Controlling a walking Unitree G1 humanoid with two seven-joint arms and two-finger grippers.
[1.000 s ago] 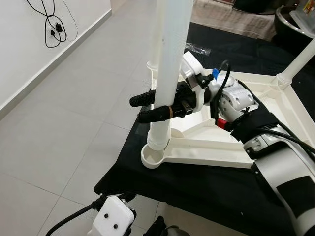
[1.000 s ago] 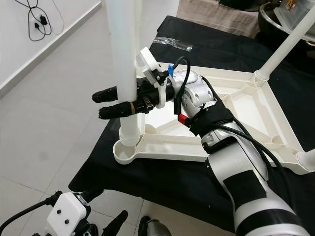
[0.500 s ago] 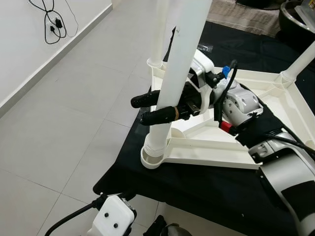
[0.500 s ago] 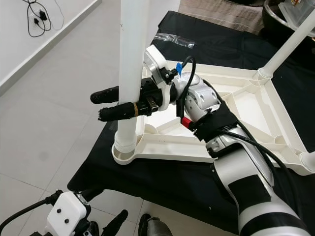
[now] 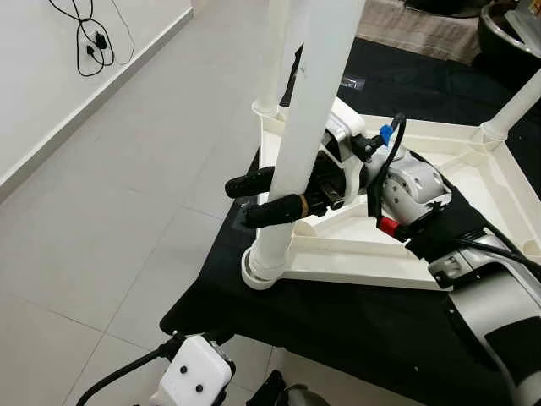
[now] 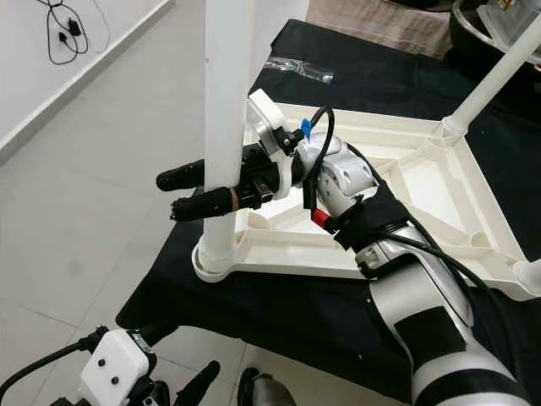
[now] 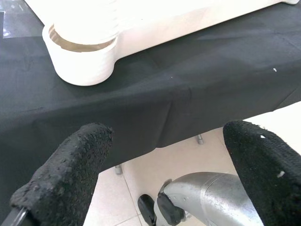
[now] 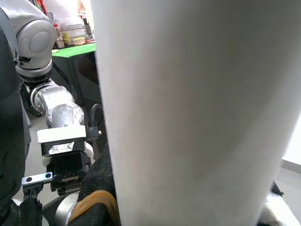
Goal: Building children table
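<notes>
A white children's table top [image 5: 363,258] lies upside down on a black cloth [image 5: 338,326]. A thick white table leg [image 5: 313,101] stands in the near left corner socket [image 5: 260,272], leaning slightly. My right gripper [image 5: 241,201] is shut on this leg at mid height, one black finger on each side; the right wrist view has the leg [image 8: 188,113] right up against the camera. Two more legs [image 5: 275,51] [image 6: 490,76] stand at other corners. My left gripper [image 7: 164,165] hangs open below the cloth's front edge, facing the socket [image 7: 82,61].
Pale tiled floor [image 5: 110,194] spreads to the left, up to a white wall with a hanging black cable [image 5: 93,42]. A clear plastic bag [image 6: 300,72] lies on the cloth behind the table top. Beige fabric [image 5: 418,25] sits at the back.
The held leg now leans more, its top further right, and the corner socket has shifted a little. My right gripper stays clamped on it, slightly lower. The camera moved a bit.
</notes>
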